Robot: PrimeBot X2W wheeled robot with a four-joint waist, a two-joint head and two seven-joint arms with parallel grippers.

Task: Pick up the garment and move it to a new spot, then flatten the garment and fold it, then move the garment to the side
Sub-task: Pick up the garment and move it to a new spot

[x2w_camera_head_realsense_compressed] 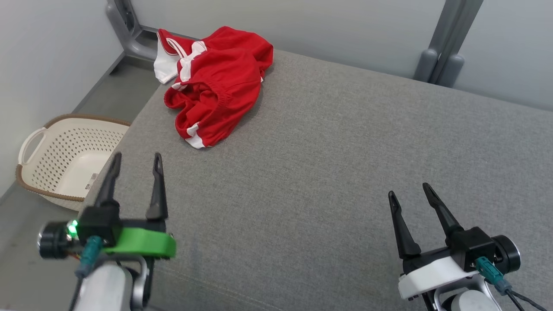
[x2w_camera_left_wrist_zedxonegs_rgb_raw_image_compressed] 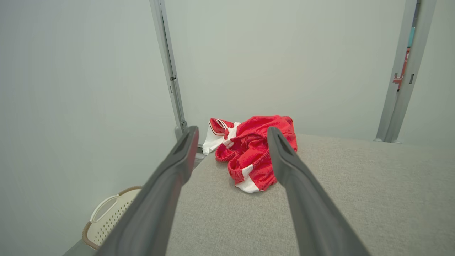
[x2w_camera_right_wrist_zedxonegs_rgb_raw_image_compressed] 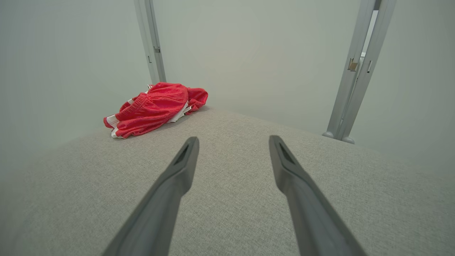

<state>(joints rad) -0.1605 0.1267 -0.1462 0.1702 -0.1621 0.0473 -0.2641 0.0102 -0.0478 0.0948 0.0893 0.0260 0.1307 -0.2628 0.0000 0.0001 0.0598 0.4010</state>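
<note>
Your garment (x2w_camera_head_realsense_compressed: pixel 216 86), red shorts w/ white trim, lies crumpled in a heap at abt 11 o'clock in the head view. It's on the far L corner of the grey padded surface (x2w_camera_head_realsense_compressed: pixel 324 181), elastic waistband bunched on top, and a white panel spills past the corner. At 10 o'clock from it stands a grey post (x2w_camera_head_realsense_compressed: pixel 129 30) against the pale wall (x2w_camera_head_realsense_compressed: pixel 302 26). At 8 o'clock from the heap, down on the floor beside the surface, you've got a cream perforated basket (x2w_camera_head_realsense_compressed: pixel 82 117) w/ a brown rim. L gripper (x2w_camera_head_realsense_compressed: pixel 137 157) sits at 7 o'clock of the head view over the surface's L edge, fingers spread wide, holding nothing, well apart from the garment. In the L wrist view the heap shows between the finger tips but far beyond them. R gripper (x2w_camera_head_realsense_compressed: pixel 408 190) is at 5 o'clock, fingers likewise spread and holding nothing, above bare fabric. From the R wrist view the garment lies at abt 10 o'clock, well apart.
</note>
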